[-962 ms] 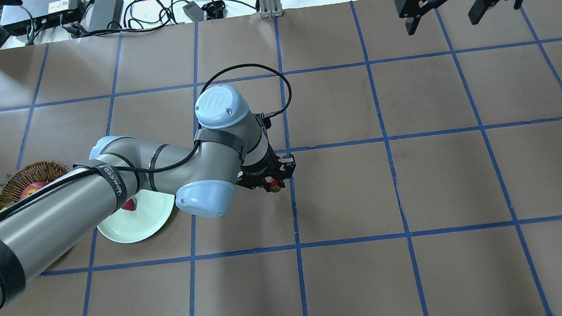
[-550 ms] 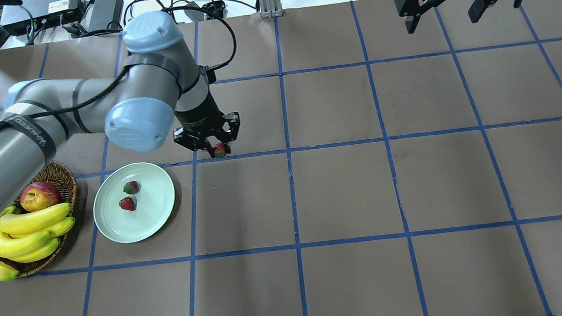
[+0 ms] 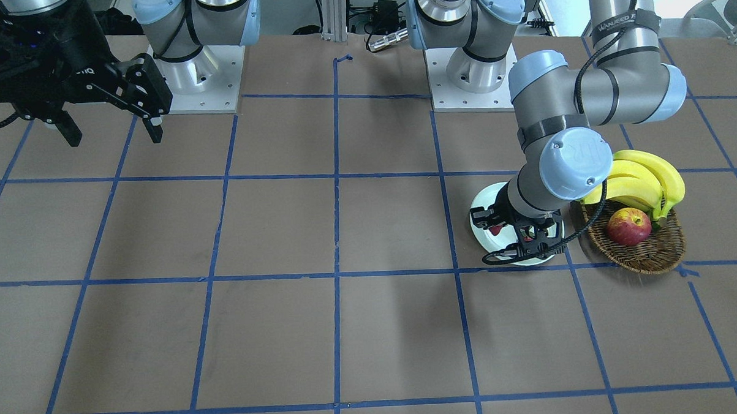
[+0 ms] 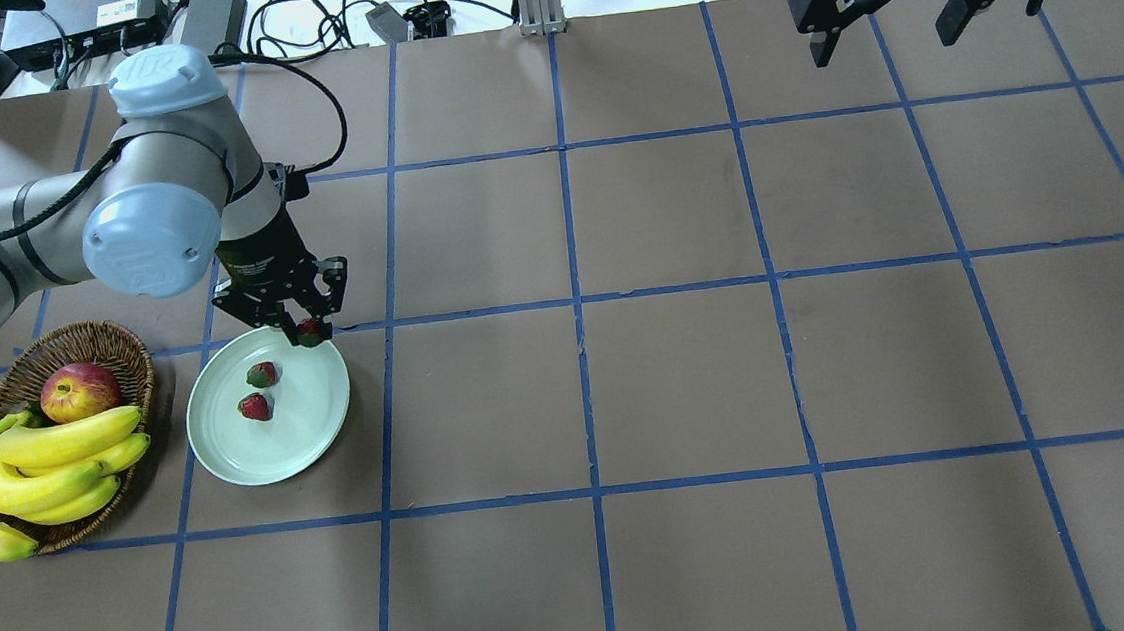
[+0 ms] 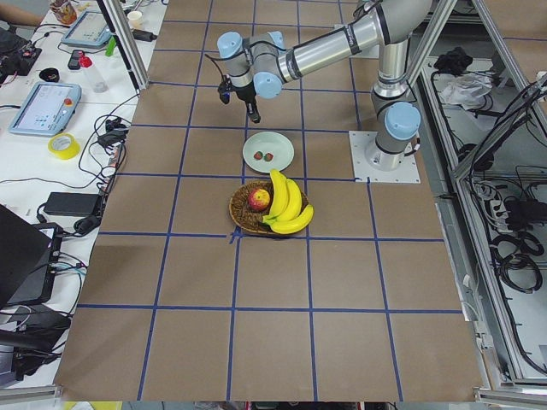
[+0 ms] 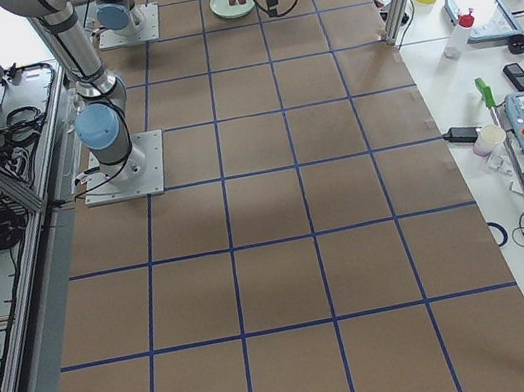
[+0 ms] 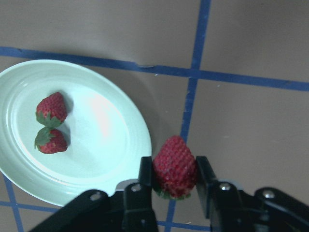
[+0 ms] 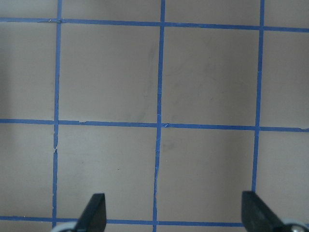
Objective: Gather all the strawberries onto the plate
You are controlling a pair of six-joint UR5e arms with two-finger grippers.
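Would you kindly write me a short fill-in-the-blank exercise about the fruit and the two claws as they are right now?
1. The left claw is shut on a ____.
2. The number of strawberries lying on the plate is ____.
3. The right claw holds nothing and is ____.
4. In the basket, the apple lies beside the ____.

Missing words: strawberry; two; open; bananas.

Bright, even overhead lighting leaves soft shadows on the brown paper-covered table [image 4: 688, 386], with white glare on the round pale mint-green plate [image 7: 96, 121] in the sharp left wrist view.
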